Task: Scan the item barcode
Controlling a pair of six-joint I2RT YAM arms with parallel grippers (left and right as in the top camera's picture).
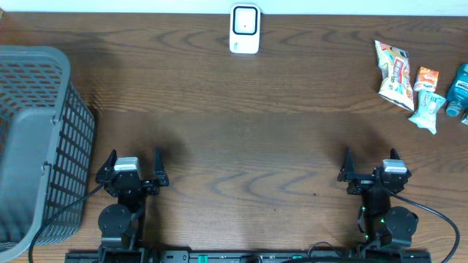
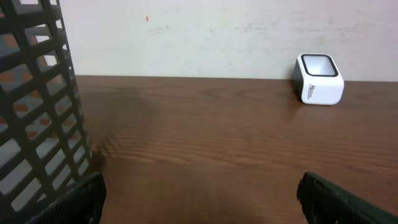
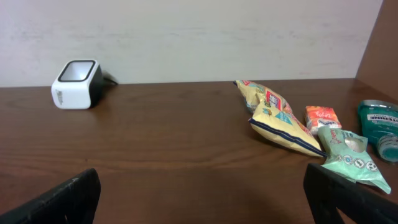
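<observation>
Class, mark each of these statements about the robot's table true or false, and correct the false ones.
1. The left gripper and the right gripper are both open and empty. True.
2. The yellow bag lies inside the grey basket. False: it lies on the table on the right arm's side, and the basket stands on the left.
3. The white scanner stands at the table's far edge. True.
4. The teal bottle is beside the scanner. False: it is at the table's right end, well apart from the scanner.
</observation>
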